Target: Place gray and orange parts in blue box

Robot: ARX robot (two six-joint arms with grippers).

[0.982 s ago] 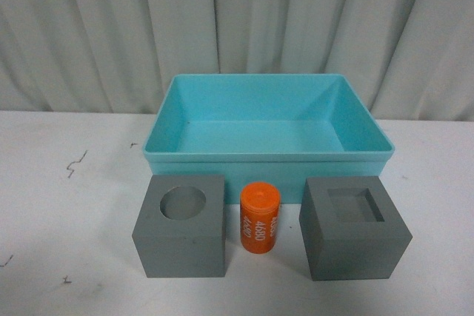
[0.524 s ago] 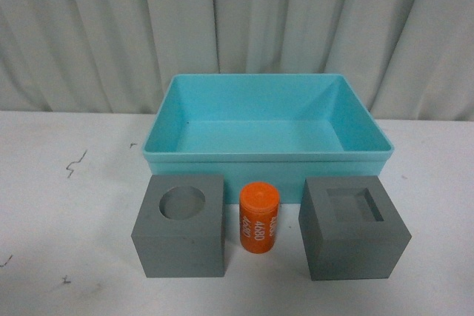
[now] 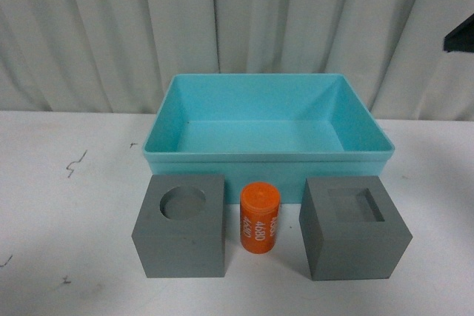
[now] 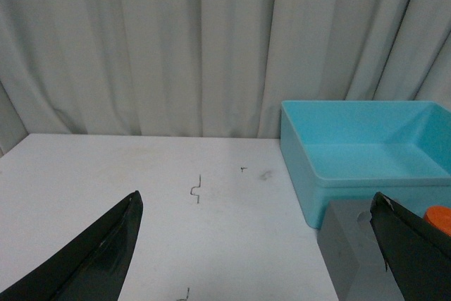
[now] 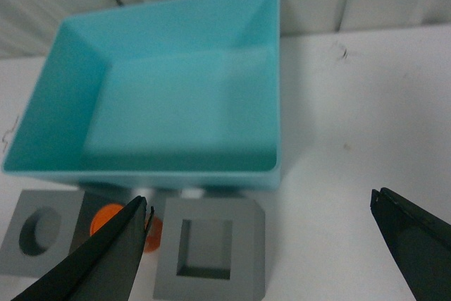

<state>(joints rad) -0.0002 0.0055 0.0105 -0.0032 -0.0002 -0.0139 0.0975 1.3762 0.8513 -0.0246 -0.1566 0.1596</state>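
Left wrist view first: my left gripper (image 4: 255,199) sits high over the white table (image 4: 141,174), well to the left of the parts. Its two dark fingers (image 4: 91,259) are spread wide with nothing between them, so that one is released. It faces the gray curtain (image 4: 141,47), with the blue box (image 4: 310,174) off to one side.

Over to the right wrist view: my right gripper (image 5: 259,199) is up high, tilted down at the box and the parts. Its fingers (image 5: 416,237) are also spread wide and hold nothing. In the front view only a dark shape (image 3: 459,35) pokes in at the upper right edge, and I can't tell which piece of the arm it is.

Now the count.
- One blue box (image 3: 266,157), at the back of the table by the curtain.
- Two gray cubes: the round-recess cube (image 3: 180,234) on the left and the square-recess cube (image 3: 354,238) on the right.
- One orange cylinder (image 3: 259,218), standing upright between them, white numerals on its side, close to both but touching neither.

All three parts stand in a row on the table just in front of the box's near wall, outside it.

From the right wrist I see the same set: the box (image 5: 141,170), the square-recess cube (image 5: 208,248) just beside its wall, the round-recess cube (image 5: 42,230), and the cylinder (image 5: 106,220) half hidden behind a finger.
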